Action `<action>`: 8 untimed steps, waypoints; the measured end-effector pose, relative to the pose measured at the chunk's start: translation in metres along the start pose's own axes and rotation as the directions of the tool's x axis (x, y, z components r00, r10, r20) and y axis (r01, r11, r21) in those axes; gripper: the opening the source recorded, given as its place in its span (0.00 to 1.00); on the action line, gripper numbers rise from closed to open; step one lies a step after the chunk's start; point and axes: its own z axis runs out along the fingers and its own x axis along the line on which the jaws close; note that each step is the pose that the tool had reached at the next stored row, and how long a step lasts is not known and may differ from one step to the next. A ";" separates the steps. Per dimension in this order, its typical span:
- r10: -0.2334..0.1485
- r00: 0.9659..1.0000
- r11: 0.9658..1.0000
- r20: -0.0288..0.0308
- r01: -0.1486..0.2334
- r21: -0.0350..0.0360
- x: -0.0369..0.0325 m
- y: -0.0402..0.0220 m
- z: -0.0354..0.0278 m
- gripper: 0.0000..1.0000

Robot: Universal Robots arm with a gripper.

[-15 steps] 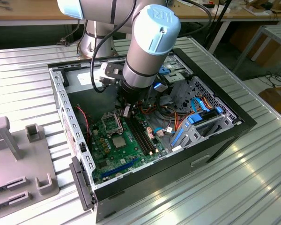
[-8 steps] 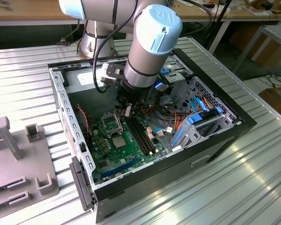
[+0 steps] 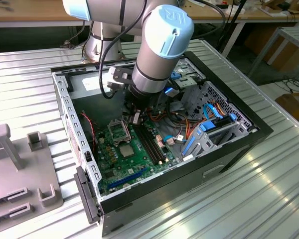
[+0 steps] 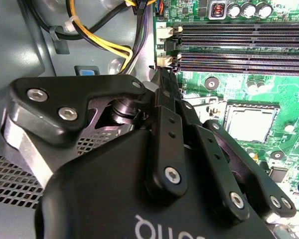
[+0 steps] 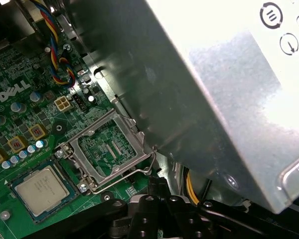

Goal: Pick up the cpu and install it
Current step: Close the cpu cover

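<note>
The cpu (image 3: pixel 125 151) is a small silver square lying flat in its black socket on the green motherboard (image 3: pixel 139 169); both wrist views show the cpu (image 4: pixel 249 122) (image 5: pixel 40 191). Beside it the metal socket frame (image 5: pixel 107 149) stands hinged open with its wire lever out. My gripper (image 3: pixel 134 118) hangs inside the open computer case, over the board past the open frame and apart from the cpu. Its black fingertips (image 4: pixel 159 74) meet at a point with nothing between them.
A big grey metal box (image 5: pixel 214 99) stands close beside the gripper. Memory slots (image 4: pixel 239 45), bundled cables (image 4: pixel 104 45) and a drive cage with blue clips (image 3: pixel 214 129) crowd the case. A grey fixture (image 3: pixel 20 164) sits on the ribbed table at the exterior view's left.
</note>
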 end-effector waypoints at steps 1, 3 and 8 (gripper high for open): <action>0.000 1.000 1.000 0.000 0.000 0.000 0.0000 0.0000 0.0000 0.11; -0.001 1.000 1.000 0.000 0.001 0.000 0.0000 0.0000 0.0000 0.11; -0.024 1.000 1.000 -0.002 0.024 -0.004 -0.0008 -0.0010 0.0001 0.11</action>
